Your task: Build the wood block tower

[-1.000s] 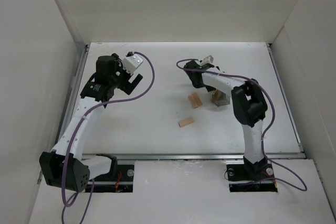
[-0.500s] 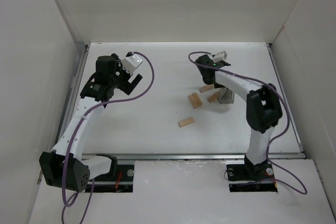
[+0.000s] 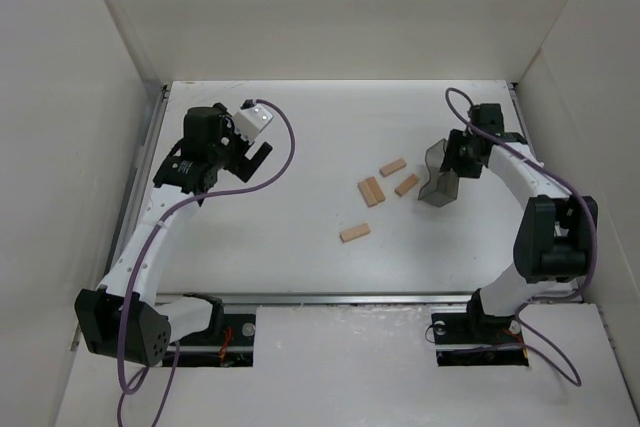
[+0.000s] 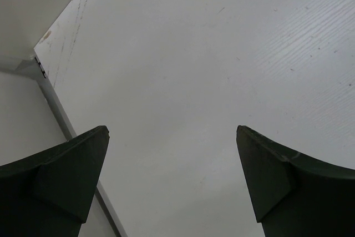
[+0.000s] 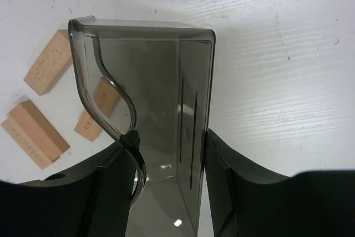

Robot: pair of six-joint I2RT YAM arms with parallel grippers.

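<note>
White table (image 3: pixel 300 197): five planks (image 3: pixel 371 191) lie loose left of the grey bin (image 3: pixel 437 187), long axes diagonal; right gripper (image 5: pixel 166 156) clasps it, left gripper (image 4: pixel 172 154) gapes.

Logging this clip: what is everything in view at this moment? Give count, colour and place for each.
small thin rectangular wooden planks: five pieces seen, light tan, lying loose near the table's middle, not stacked into a tower; two of them lie side by side
small translucent plastic bin: one, grey, just right of the planks, held in the right gripper
table: one, white, with white panels at its left, far and right sides
cables: two, purple, one along each arm
left gripper: one, black fingers, open and empty, over the left rear of the table
right gripper: one, black fingers, closed on the bin's two sides
</note>
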